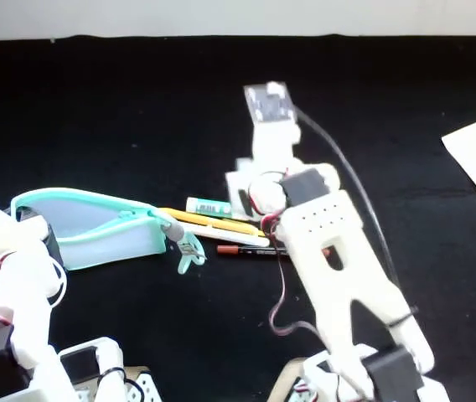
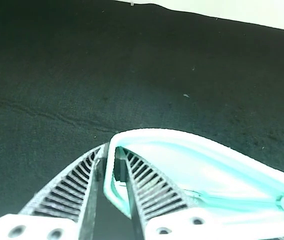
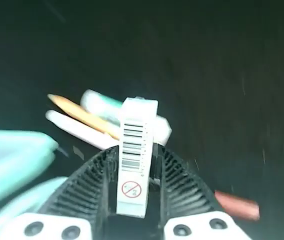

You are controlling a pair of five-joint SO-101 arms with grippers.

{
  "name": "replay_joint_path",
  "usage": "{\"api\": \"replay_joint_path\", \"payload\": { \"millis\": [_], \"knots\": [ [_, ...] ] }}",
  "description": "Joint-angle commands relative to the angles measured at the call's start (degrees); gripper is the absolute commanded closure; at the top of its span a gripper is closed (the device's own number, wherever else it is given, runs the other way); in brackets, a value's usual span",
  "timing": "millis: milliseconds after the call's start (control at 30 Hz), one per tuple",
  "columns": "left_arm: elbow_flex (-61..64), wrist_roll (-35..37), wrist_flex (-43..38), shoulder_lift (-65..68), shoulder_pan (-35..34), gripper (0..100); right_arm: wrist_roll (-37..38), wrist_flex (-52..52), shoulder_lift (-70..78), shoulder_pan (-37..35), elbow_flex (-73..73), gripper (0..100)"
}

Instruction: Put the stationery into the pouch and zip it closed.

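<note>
Black bench (image 1: 137,100), left tool (image 2: 113,170) pinching the teal pouch (image 1: 95,230) by its rim, mouth open. Right tool (image 3: 134,170) grips a white barcoded stick (image 3: 136,150); it should probably line it up with the mouth before dropping.

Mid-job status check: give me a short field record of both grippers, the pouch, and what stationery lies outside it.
left gripper: shut on the pouch's rim
pouch: teal, unzipped, mouth open, lying on the black table
right gripper: shut on a white barcoded item, close to the loose stationery
loose by the pouch mouth: yellow pencil, white pen, teal-and-white tube, red-brown pen
zip: not yet closed
</note>
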Motion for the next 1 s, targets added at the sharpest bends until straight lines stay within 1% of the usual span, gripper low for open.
{"api": "replay_joint_path", "payload": {
  "millis": [0, 133, 367, 467, 600, 733, 967],
  "knots": [
    [2.51, -0.88, 0.26, 0.66, -0.31, 99, 0.62, -1.27, -7.43, -7.87, -8.75, 99.2],
    [2.42, -0.88, 0.35, 0.66, -0.31, 99, 0.62, -4.09, -12.0, -13.32, -9.19, 99.2],
    [2.33, -0.88, 1.32, 0.66, -0.04, 99, 0.62, -8.31, -20.35, -16.4, -9.27, 99.2],
    [2.33, -0.88, 1.76, 0.66, 1.63, 99, 0.62, -9.98, -22.11, -18.07, -9.27, 99.2],
    [2.33, -0.88, 2.73, 0.66, 4.53, 99, 0.62, -11.65, -22.29, -22.99, -9.27, 99.2],
    [2.33, -0.88, 3.25, 0.66, 5.58, 99, 0.62, -12.79, -21.76, -29.14, -9.1, 99.2],
    [2.33, -0.88, 3.25, 0.66, 5.58, 99, 0.26, -15.6, -18.07, -32.48, -8.48, 99.2]
  ]
}}
